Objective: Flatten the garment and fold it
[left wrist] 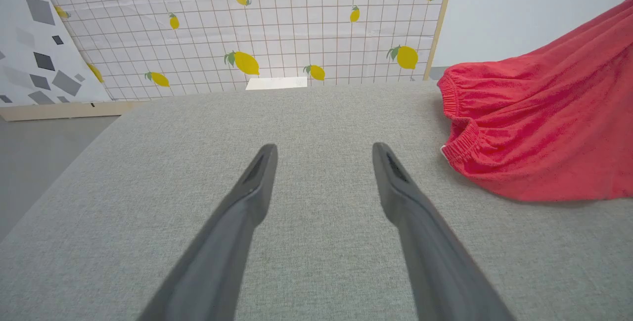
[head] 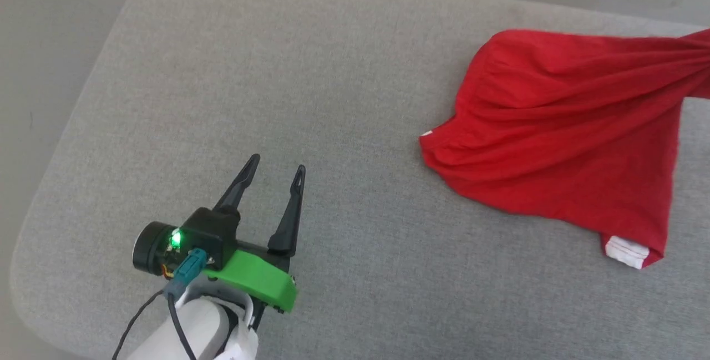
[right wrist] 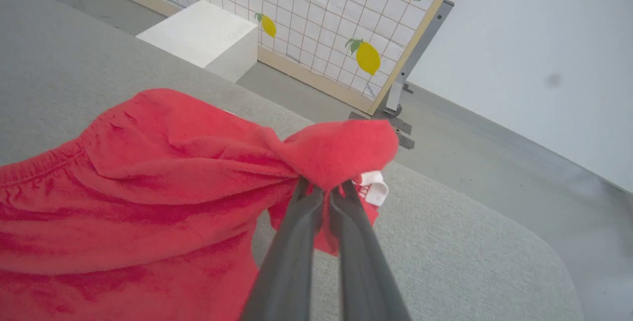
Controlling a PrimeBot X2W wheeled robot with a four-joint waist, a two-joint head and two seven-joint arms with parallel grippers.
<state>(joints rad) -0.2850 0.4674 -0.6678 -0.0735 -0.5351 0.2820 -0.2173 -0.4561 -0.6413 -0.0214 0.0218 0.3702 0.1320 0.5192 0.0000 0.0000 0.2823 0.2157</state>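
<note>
On the grey woven table (head: 355,99), the soft red garment (head: 560,127) is pinched in a bunched fold by the right gripper (right wrist: 324,190); the left gripper (head: 275,177) is held spread and empty, well apart from it.

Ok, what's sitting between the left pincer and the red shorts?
Nothing but bare grey surface lies between the open left pincer and the shorts. The head view shows that stretch, and the left wrist view too.
</note>
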